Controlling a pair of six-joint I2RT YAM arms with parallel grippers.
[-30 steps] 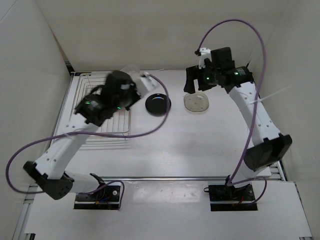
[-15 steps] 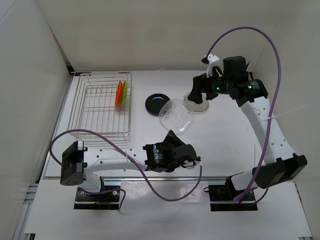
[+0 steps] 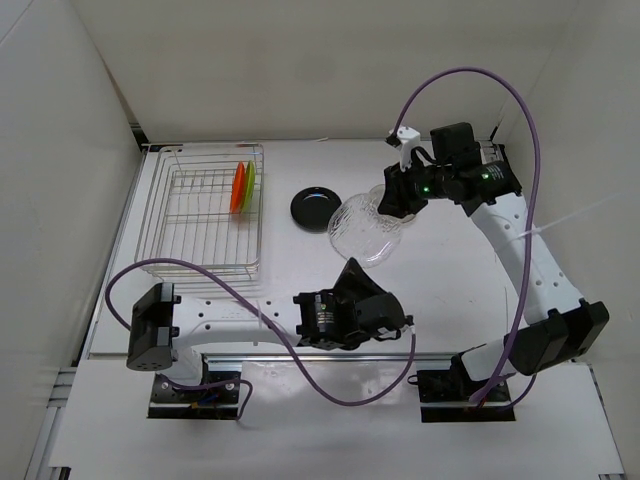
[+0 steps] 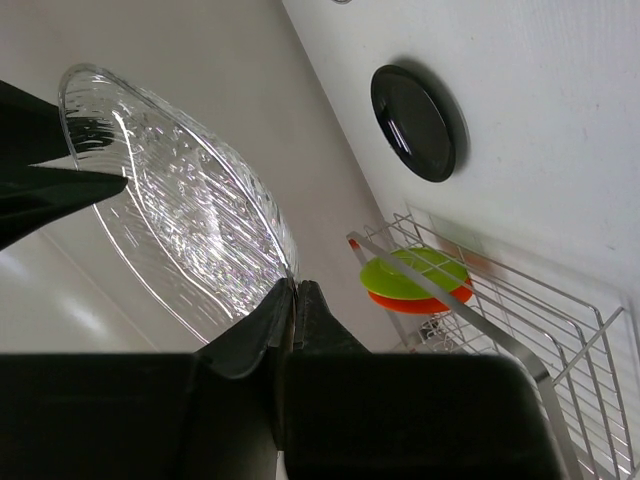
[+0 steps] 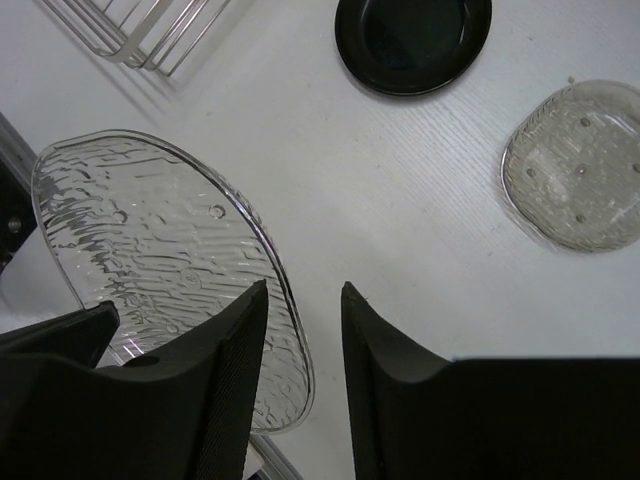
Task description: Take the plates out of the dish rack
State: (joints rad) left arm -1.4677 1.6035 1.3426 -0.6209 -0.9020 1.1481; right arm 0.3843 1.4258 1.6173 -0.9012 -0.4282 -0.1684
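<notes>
A clear plate (image 3: 365, 232) (image 4: 175, 200) (image 5: 160, 260) is held tilted in the air above the table's middle. My left gripper (image 3: 352, 266) (image 4: 293, 290) is shut on its near rim. My right gripper (image 3: 387, 200) (image 5: 305, 290) stands at the far rim, which lies between its jaws; a gap still shows beside the edge. A black plate (image 3: 316, 207) (image 5: 412, 40) lies flat on the table. An orange plate (image 3: 239, 188) (image 4: 425, 300) and a lime green plate (image 3: 249, 183) (image 4: 415, 275) stand on edge in the dish rack (image 3: 200, 262) (image 4: 470, 320).
A second clear plate (image 5: 575, 165) lies flat on the table right of the black one, under the right arm. The rack fills the far left of the table. White walls close in the left, back and right.
My left arm has swung from the rack to the near middle, carrying the clear plate. My right gripper has come to the plate's far rim and its jaws have narrowed.
</notes>
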